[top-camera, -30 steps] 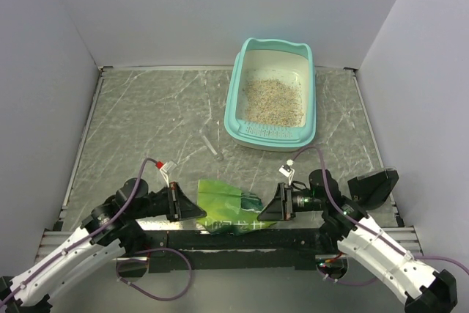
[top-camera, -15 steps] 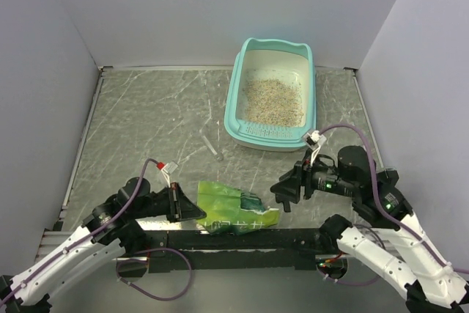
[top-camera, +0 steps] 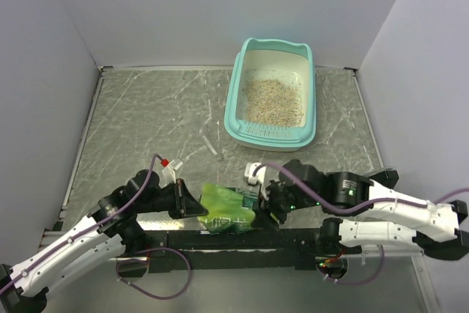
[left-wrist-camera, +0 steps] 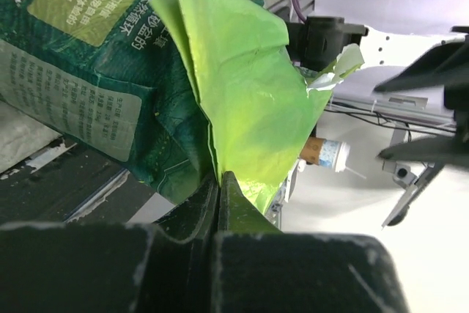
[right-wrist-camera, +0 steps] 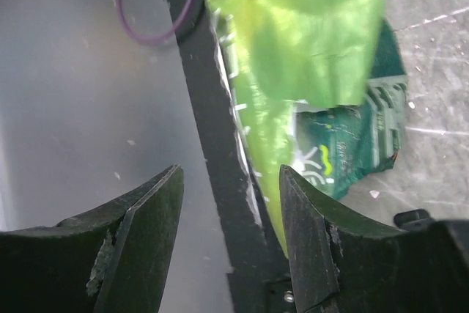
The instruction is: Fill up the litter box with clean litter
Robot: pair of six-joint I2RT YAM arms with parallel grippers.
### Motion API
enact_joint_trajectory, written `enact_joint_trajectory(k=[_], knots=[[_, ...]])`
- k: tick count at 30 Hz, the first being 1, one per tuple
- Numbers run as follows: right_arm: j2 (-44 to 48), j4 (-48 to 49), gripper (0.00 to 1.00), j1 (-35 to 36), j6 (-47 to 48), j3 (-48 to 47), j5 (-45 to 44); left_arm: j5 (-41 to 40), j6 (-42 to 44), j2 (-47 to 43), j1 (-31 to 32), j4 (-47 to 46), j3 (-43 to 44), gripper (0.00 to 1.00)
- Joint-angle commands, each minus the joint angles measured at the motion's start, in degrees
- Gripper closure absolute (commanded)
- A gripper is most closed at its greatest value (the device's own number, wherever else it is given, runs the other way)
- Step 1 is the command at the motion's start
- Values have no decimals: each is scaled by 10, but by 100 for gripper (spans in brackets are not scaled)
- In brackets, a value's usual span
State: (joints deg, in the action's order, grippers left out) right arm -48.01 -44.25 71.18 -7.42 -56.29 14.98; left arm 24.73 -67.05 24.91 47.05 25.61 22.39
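Observation:
The teal litter box (top-camera: 232, 106) stands at the back right of the table, with a patch of beige clean litter (top-camera: 273, 100) on its white floor. A crinkled green pouch (top-camera: 229, 207) lies at the near edge between the arms. My left gripper (top-camera: 196, 207) is shut on the pouch's left edge; in the left wrist view the pinched pouch (left-wrist-camera: 242, 86) fans up from the gripper (left-wrist-camera: 221, 181). My right gripper (top-camera: 270, 203) is open at the pouch's right end. In the right wrist view the gripper (right-wrist-camera: 231, 174) straddles the pouch's edge (right-wrist-camera: 300, 42) without clamping it.
A black rail (top-camera: 242, 238) runs along the table's near edge under the pouch. A small pale strip (top-camera: 211, 143) lies on the grey tabletop left of the box. White walls close in the left, back and right sides.
My right arm swung left from beside the litter box to the pouch's right end, jaws spread wider. The pouch is still in the left gripper's hold.

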Motion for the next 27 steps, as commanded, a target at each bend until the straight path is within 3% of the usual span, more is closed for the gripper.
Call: enact_joint_trajectory(k=[1,10,27], knots=[[-37,-3,38,76,45,-42,-133,-59,13,22,-6,79,19,99],[-58,50,38,112,65,-17,-213,-80,13,8,-5,108,38,99],[-105,99,37,128,70,18,-178,-92,17,12,-5,125,52,99]])
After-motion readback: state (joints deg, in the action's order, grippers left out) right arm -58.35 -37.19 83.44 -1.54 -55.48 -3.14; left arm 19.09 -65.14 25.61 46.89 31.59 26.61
